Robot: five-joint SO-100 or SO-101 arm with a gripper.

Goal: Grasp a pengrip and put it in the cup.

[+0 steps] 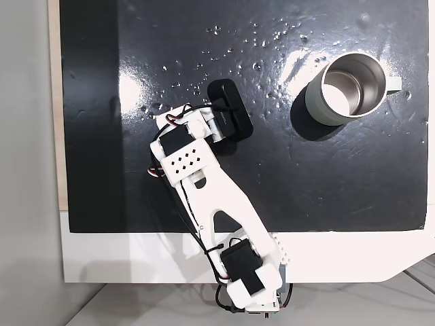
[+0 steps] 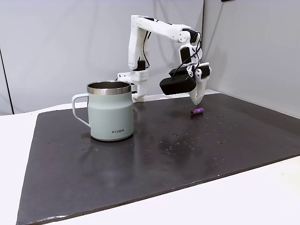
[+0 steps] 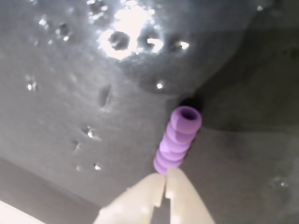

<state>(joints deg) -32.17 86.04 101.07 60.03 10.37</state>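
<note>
The purple ribbed pengrip (image 3: 178,139) lies on the black mat, its open end pointing away in the wrist view. In a fixed view the pengrip (image 2: 198,111) rests just right of the middle of the mat. My gripper (image 2: 197,100) hangs just above it, fingertips pointing down. My gripper (image 3: 164,181) is shut, its pale tips meeting at the pengrip's near end with nothing held between them. The pale grey-white metal cup (image 2: 111,117) stands upright on the left, handle to the left. Seen from above, the cup (image 1: 315,103) stands at the upper right, far from the arm.
The black mat (image 1: 340,176) is speckled with small shiny droplets or dents. It lies on a white table (image 1: 136,261) with the arm's base (image 1: 250,285) at the table's front edge. A grey wall stands behind the mat.
</note>
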